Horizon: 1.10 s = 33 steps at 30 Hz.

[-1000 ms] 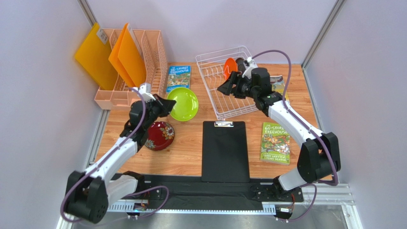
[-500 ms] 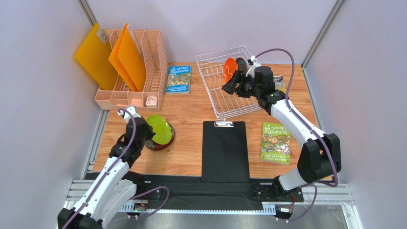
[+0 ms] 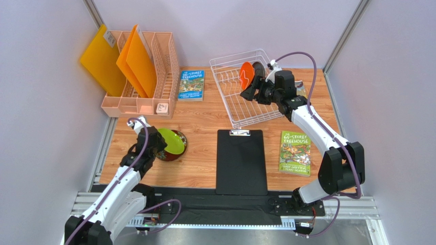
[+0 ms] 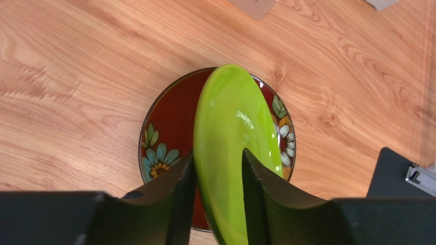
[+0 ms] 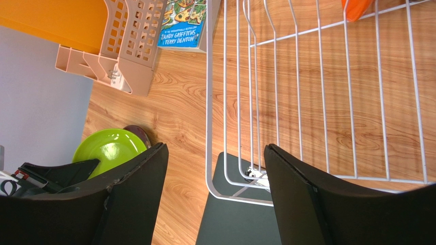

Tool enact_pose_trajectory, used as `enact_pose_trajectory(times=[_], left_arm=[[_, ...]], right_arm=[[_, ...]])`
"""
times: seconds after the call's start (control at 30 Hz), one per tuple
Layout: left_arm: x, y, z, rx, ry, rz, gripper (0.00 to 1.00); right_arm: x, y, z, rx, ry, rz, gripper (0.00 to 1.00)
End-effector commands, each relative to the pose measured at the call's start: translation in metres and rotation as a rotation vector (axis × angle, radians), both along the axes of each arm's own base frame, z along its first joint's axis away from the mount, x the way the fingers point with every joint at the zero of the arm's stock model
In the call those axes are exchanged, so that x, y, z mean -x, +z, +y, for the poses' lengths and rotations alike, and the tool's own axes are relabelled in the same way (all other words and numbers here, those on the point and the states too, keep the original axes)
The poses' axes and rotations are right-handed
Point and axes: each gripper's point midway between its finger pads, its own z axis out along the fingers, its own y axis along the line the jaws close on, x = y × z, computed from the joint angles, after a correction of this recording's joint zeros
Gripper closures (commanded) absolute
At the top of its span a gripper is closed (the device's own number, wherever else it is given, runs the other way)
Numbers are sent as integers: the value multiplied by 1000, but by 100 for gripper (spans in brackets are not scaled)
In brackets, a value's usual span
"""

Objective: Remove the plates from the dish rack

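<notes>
My left gripper is opening at the rim of the lime green plate and releasing it, tilted, over the dark red floral plate, which lies on the table at the near left. In the left wrist view my fingers are parting around the green plate's rim above the red plate. The orange plate stands upright in the white wire dish rack. A dark plate stands just behind it, partly hidden. My right gripper hovers open and empty over the rack, beside the orange plate.
A black clipboard lies in front of the rack. A peach mesh file holder with orange folders stands at the back left. One book lies beside it, another at the right.
</notes>
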Motion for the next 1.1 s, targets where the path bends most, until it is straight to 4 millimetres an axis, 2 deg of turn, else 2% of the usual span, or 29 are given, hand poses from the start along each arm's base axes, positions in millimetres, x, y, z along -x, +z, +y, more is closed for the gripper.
enact_pose_trajectory(times=[0.0, 0.07, 0.3, 0.63, 0.83, 0.97, 1.0, 1.03, 1.07], left_arm=[[4, -7, 7, -21, 24, 21, 52], [5, -8, 9, -27, 32, 23, 49], [6, -16, 10, -38, 36, 37, 48], [7, -42, 13, -65, 47, 112, 48], [6, -42, 15, -86, 56, 138, 42], [5, -41, 16, -90, 64, 140, 35], [5, -39, 17, -91, 64, 136, 34], [4, -37, 17, -91, 68, 131, 32], [4, -35, 17, -90, 68, 125, 32]], right_arm=[[-12, 14, -6, 21, -16, -46, 26], [-16, 17, -9, 34, -30, -48, 26], [-34, 15, -19, 65, -71, -49, 26], [-50, 5, -23, 68, -81, -24, 26], [-62, 2, -28, 84, -94, -21, 26], [-78, 0, -39, 152, -136, -31, 25], [-87, 10, -43, 173, -166, -54, 25], [-92, 11, -47, 200, -179, -55, 25], [-96, -2, -49, 229, -183, -24, 25]])
